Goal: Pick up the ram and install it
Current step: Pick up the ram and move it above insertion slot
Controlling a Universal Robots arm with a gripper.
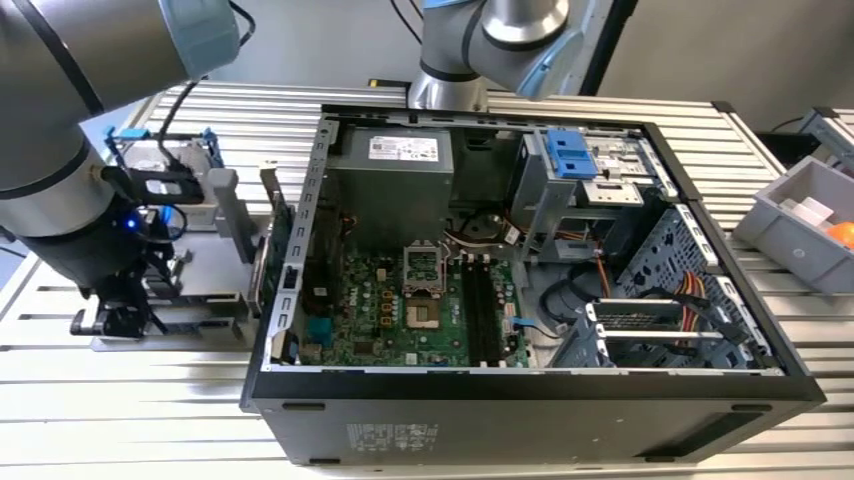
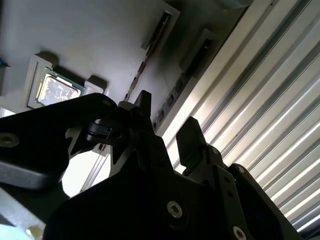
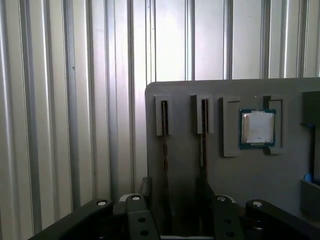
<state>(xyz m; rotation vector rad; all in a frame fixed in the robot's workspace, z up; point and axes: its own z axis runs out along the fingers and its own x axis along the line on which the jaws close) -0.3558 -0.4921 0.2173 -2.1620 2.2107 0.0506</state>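
Hanging low at the exterior view's left, the big gray arm (image 1: 54, 150) is reaching down over a flat gray holder (image 1: 200, 295) that is lying on the ribbed metal table (image 1: 107, 440). A drive in a blue frame (image 1: 154, 150) is standing at the holder's far end. In the first wrist view the gripper (image 3: 177, 207) is hovering just above this holder with its fingers (image 3: 135, 215) standing spread apart, released and clamping nothing that I can see. The ram (image 3: 164, 150) is standing on edge in a narrow slot of the holder, showing as a thin dark strip that is running toward the gap between the fingers. A second like strip (image 3: 203, 150) is standing in the slot just beside it, and whether either finger is touching them I cannot tell. Beside that slot, a square silver processor chip (image 3: 257, 127) is sitting in its own pocket. Moving toward the middle of the exterior view, an open black computer case (image 1: 534, 410) is lying on its side near the holder, exposing a green circuit board (image 1: 387, 310) with long black memory slots (image 1: 481, 300). At the exterior view's right, well apart from the arm, a gray bin (image 1: 801, 215) is holding something orange (image 1: 841, 233).
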